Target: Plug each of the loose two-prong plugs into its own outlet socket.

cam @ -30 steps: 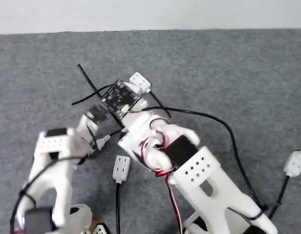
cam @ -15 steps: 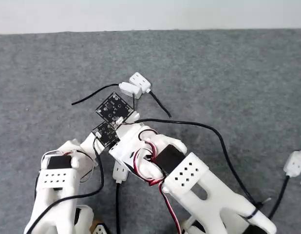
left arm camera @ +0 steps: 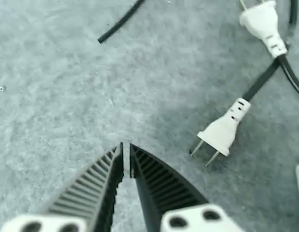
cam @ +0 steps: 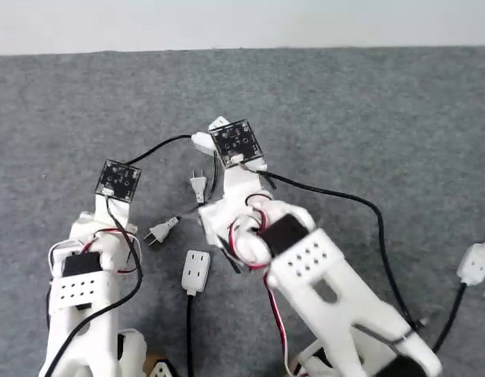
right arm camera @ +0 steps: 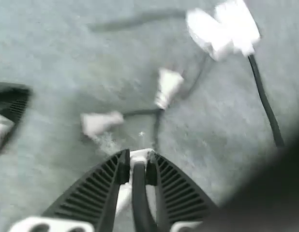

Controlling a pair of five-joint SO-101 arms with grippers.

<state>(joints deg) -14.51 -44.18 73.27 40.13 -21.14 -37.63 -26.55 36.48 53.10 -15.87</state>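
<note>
Carpet (cam: 399,118) grey, white wall (cam: 242,23) behind

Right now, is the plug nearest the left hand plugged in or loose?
Loose: the plug lies on the carpet with both prongs bare.

No legible txt, labels, nos. or signs anywhere

Your left arm (cam: 78,290) and right arm (cam: 321,271) are white plastic shells. Each carries a black square circuit board (cam: 118,181); red and black wires loop over both. Your left gripper (left arm camera: 125,147) fingers (left arm camera: 103,179) are black, ribbed, probably plastic.
</note>
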